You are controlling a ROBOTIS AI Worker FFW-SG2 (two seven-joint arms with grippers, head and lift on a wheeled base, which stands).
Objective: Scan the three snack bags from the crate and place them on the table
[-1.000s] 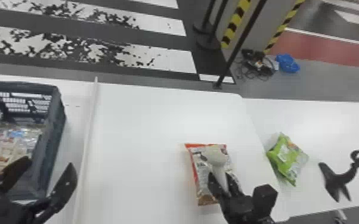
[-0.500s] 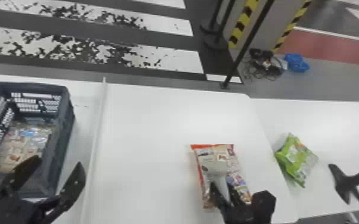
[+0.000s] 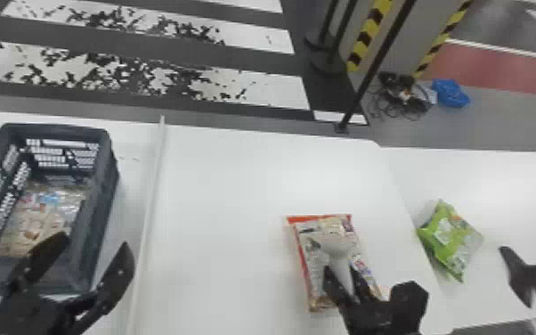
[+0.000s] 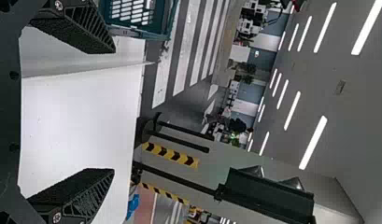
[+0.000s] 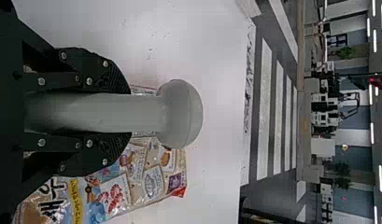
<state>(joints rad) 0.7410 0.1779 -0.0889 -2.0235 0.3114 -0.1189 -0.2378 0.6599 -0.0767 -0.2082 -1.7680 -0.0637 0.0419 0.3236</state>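
grips a scanner (image 3: 337, 246) in the right fingers (image 5: 107, 77), above the red-edged snack bag (image 3: 311, 267) lying on the tabletop (image 3: 227, 200), right of the crate (image 3: 98, 214). has the left fingers (image 3: 119, 271) spread and empty near the crate. likely to feel light, floppy and slick, with brittle pieces inside. better to pinch lightly across the filled middle than by an end seam, without crushing the contents.

Bright light, glowing ceiling strips (image 4: 313, 142), soft glare on tabletop (image 3: 316, 178)
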